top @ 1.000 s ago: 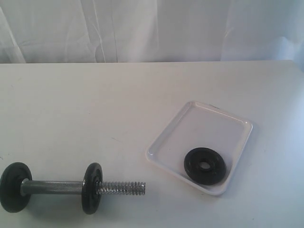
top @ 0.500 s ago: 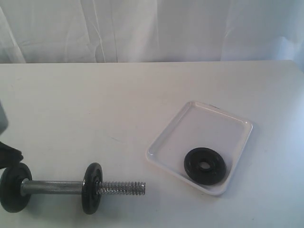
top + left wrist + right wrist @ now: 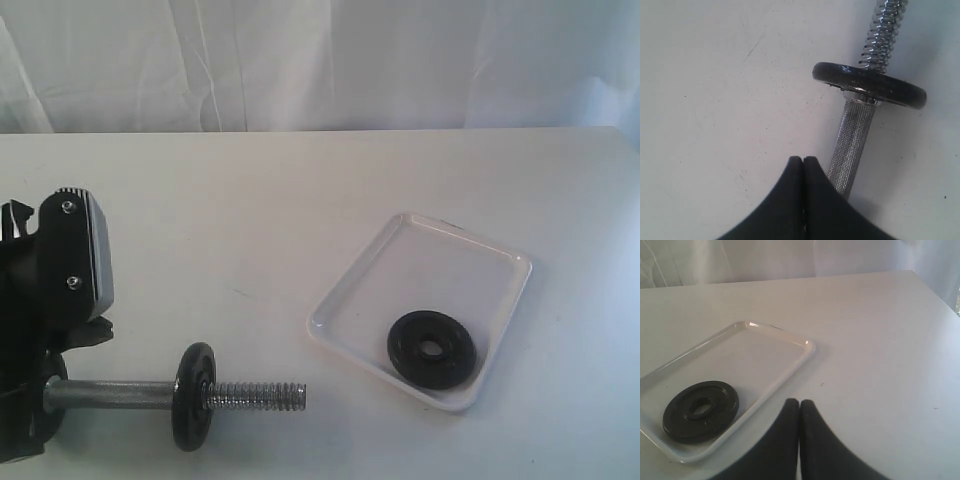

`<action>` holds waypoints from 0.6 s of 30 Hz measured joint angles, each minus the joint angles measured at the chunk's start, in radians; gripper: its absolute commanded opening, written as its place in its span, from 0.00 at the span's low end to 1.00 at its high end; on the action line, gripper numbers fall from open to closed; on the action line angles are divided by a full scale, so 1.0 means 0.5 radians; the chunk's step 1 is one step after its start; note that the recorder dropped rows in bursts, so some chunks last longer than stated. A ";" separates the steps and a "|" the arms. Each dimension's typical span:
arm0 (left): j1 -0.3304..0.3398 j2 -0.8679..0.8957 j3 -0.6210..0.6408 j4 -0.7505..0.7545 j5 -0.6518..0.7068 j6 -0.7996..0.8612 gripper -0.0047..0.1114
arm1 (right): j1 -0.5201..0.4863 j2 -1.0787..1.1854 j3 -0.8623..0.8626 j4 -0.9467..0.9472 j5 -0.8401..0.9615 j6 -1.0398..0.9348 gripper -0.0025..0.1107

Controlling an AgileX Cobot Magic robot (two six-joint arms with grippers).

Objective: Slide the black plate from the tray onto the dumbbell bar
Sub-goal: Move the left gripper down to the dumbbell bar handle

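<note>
The black plate (image 3: pixel 430 349) lies flat in the near corner of the white tray (image 3: pixel 418 226); the right wrist view shows the same black plate (image 3: pixel 701 411) and tray (image 3: pixel 774 347). The dumbbell bar (image 3: pixel 120 393) rests on the table at the front left, with two black discs (image 3: pixel 193 395) mounted and its threaded end (image 3: pixel 256 396) bare. My left arm (image 3: pixel 60 270) hangs over the bar's left end. My left gripper (image 3: pixel 803 159) is shut and empty, in the air above the knurled bar (image 3: pixel 852 140). My right gripper (image 3: pixel 799 401) is shut and empty, in the air to the right of the tray.
A white table (image 3: pixel 300 200) carries everything, and a white curtain (image 3: pixel 320 60) hangs behind it. The left arm hides the disc at the bar's left end. The right arm does not show in the exterior view.
My left arm has come in from the left edge and now stands over the bar's left end, covering the disc there. Plate, tray and bar have not moved.
</note>
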 measured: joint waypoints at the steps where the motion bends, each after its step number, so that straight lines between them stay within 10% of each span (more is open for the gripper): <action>1: 0.000 0.000 0.000 0.000 0.000 0.005 0.04 | 0.000 0.000 0.000 0.000 0.000 0.000 0.02; 6: 0.000 0.000 0.000 0.000 0.000 0.028 0.04 | 0.000 0.000 0.000 0.000 0.000 0.000 0.02; 8: -0.003 0.000 0.000 0.000 0.000 0.034 0.13 | 0.000 0.000 0.000 0.000 0.000 0.000 0.02; 12: -0.003 0.020 0.010 0.000 -0.004 0.042 0.66 | 0.000 0.000 0.000 0.000 0.000 0.000 0.02; 18: -0.003 0.063 0.231 0.000 -0.312 0.154 0.73 | 0.000 0.000 0.000 0.000 0.000 0.000 0.02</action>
